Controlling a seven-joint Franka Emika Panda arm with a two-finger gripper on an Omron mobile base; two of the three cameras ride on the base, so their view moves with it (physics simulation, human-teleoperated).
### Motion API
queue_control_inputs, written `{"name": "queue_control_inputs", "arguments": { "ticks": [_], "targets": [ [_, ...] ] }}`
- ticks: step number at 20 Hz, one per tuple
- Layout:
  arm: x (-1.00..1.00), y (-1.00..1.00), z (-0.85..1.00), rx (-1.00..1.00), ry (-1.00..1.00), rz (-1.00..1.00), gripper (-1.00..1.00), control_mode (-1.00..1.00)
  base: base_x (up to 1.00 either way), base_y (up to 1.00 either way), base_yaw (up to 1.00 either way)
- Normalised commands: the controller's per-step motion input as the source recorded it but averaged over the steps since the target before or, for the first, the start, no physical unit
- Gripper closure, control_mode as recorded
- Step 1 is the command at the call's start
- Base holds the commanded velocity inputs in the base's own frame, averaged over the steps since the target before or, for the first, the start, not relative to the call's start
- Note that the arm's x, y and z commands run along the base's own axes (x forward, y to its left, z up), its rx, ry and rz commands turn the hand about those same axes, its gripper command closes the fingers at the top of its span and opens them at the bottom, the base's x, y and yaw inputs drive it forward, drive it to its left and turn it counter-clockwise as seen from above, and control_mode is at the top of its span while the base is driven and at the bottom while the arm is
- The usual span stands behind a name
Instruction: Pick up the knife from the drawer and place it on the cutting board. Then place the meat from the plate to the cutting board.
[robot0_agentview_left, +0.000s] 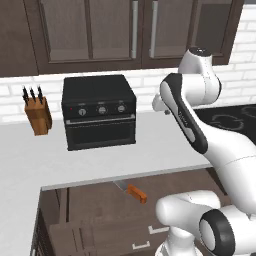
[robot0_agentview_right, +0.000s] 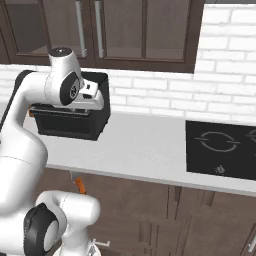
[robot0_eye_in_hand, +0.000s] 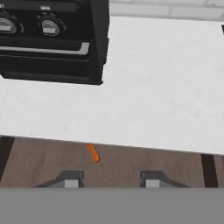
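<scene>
The knife (robot0_agentview_left: 135, 192) lies in the open drawer (robot0_agentview_left: 90, 202) just below the counter's front edge, its orange-brown handle toward the right and its short silver blade toward the left. The handle also peeks out under the counter edge as the knife (robot0_agentview_right: 80, 186) and the knife (robot0_eye_in_hand: 92, 153). My gripper (robot0_eye_in_hand: 110, 181) is open, with nothing between its fingertips (robot0_eye_in_hand: 70, 180). It hangs high over the counter, well above the knife and apart from it. The cutting board, the meat and the plate are out of view.
A black toaster oven (robot0_agentview_left: 99, 112) stands on the grey counter (robot0_agentview_left: 150, 150), with a wooden knife block (robot0_agentview_left: 38, 114) to its left. A black cooktop (robot0_agentview_right: 220, 147) lies to the right. Dark cabinets hang above, and the lower cabinet fronts have silver handles (robot0_agentview_left: 141, 245).
</scene>
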Motion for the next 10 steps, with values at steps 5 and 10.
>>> {"name": "queue_control_inputs", "arguments": {
  "ticks": [5,10],
  "targets": [
    [-0.25,-0.09,-0.16,0.00,0.02,-0.02,-1.00,-1.00,0.00,0.00,0.00],
    [-0.21,-0.03,-0.33,0.00,0.17,-0.05,-1.00,-1.00,0.00,0.00,0.00]
  ]
}}
